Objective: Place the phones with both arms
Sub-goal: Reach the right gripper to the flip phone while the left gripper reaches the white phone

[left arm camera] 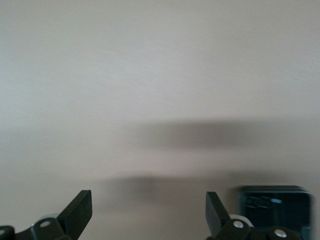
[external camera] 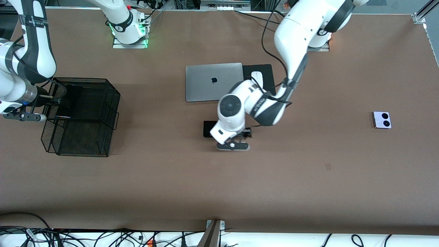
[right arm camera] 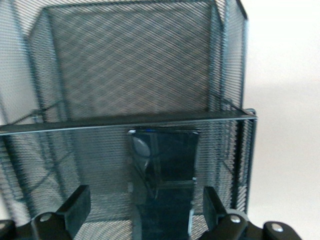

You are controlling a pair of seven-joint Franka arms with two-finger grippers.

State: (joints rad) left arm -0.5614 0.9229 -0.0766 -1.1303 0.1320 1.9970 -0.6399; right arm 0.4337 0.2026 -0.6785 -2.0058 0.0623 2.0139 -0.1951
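The left gripper [external camera: 236, 140] hangs open beside a small black phone [external camera: 208, 129] nearer the camera than the laptop [external camera: 214, 81]. The lilac phone [external camera: 381, 120] lies toward that arm's end. The right gripper [right arm camera: 145, 215], open, faces the slim phone [right arm camera: 164, 170] in the mesh basket [external camera: 103, 113].

The left gripper [external camera: 240, 137] hangs beside a black phone [external camera: 208, 129] near the laptop [external camera: 213, 81]; the right gripper [external camera: 48, 99] sits at the mesh basket [external camera: 103, 103]; 1 lilac phone [external camera: 381, 120] lies apart.
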